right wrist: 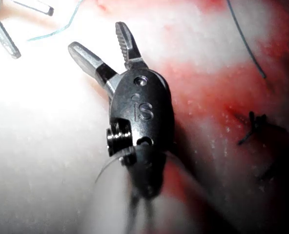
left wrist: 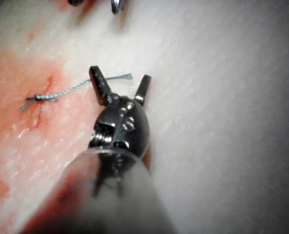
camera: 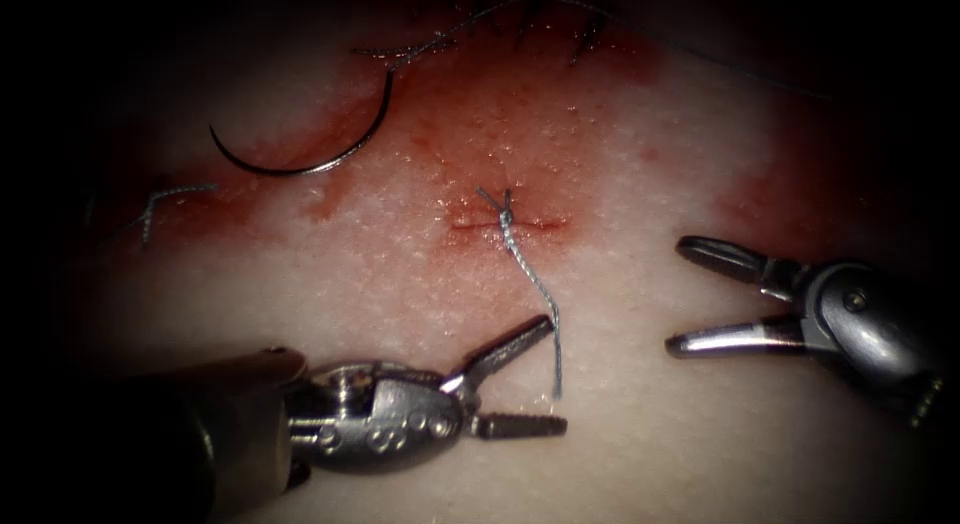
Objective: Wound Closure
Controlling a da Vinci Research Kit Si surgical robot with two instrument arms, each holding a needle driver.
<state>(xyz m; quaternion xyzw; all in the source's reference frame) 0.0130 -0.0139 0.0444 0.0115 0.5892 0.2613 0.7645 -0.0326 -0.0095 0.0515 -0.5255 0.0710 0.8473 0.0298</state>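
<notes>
Lying free on the tissue (camera: 620, 154) beyond the left hand (camera: 535, 376), the needle (camera: 318, 144) is unheld, its thread (camera: 520, 4) fading into shadow. Left hand gapes empty around the knot's tail (camera: 535, 294); right hand (camera: 690, 296) gapes empty beside the cut (camera: 505, 224).

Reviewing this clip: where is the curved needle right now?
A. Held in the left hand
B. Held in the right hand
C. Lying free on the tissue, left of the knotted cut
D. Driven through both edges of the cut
C. The needle lies loose on the tissue, up and left of the cut; the left hand and right hand are both open and hold nothing.
</notes>
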